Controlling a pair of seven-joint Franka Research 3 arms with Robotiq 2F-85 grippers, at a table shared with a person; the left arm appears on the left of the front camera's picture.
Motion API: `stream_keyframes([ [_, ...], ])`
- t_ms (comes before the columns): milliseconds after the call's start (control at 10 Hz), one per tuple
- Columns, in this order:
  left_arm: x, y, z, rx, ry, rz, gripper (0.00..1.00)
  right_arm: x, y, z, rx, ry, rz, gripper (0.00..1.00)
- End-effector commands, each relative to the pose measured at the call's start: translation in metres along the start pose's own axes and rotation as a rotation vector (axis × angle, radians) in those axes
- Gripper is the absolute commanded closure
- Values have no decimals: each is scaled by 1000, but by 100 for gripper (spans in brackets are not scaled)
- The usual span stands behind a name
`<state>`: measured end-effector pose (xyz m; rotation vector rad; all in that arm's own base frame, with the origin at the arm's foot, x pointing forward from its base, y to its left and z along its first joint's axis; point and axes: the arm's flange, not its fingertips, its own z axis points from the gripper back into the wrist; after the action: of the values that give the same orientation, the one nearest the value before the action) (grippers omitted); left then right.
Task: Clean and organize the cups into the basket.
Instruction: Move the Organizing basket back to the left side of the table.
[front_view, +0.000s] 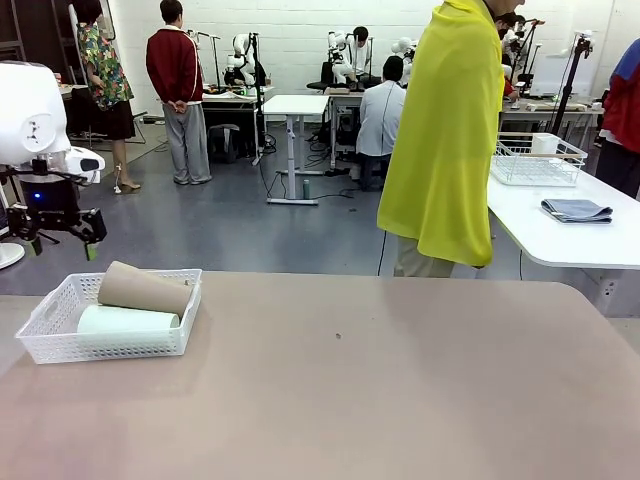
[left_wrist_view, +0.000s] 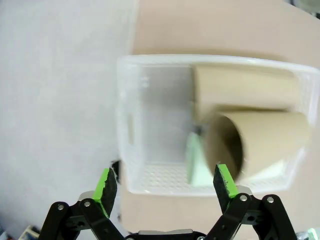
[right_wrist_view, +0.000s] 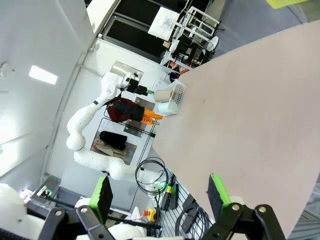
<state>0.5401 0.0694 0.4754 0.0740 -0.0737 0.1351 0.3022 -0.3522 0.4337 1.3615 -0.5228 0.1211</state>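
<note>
under brown cup, half-hidden mint cup

The room is lit brightly and evenly from overhead, and only faint, soft shadows are cast on the tabletop. The front view is sharp from near to far. In the left wrist view the basket and the brown cup are blurred, and the pale floor at the left is washed out. In the right wrist view a ceiling light is seen as a glaring patch, and straight lines are bent toward the edges.
</note>
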Motion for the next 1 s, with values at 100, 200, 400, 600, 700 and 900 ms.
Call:
stream_keyframes([
  [100, -83, -17, 42, -224, -47, -47, 0, -6, 0, -3, -16, 7, 1, 0],
  [200, -102, -21, 48, -251, -50, -62, 0, -6, 0, -3, -16, 7, 1, 0],
  [400, -128, -24, 50, -259, -68, -74, 0, -6, 0, -3, -16, 7, 1, 0],
  [600, -119, -28, 58, -241, -66, -50, 0, -6, 0, -3, -16, 7, 1, 0],
  [700, -119, -28, 58, -241, -66, -50, 0, -6, 0, -3, -16, 7, 1, 0],
  [900, -119, -28, 58, -241, -66, -50, 0, -6, 0, -3, -16, 7, 1, 0],
])
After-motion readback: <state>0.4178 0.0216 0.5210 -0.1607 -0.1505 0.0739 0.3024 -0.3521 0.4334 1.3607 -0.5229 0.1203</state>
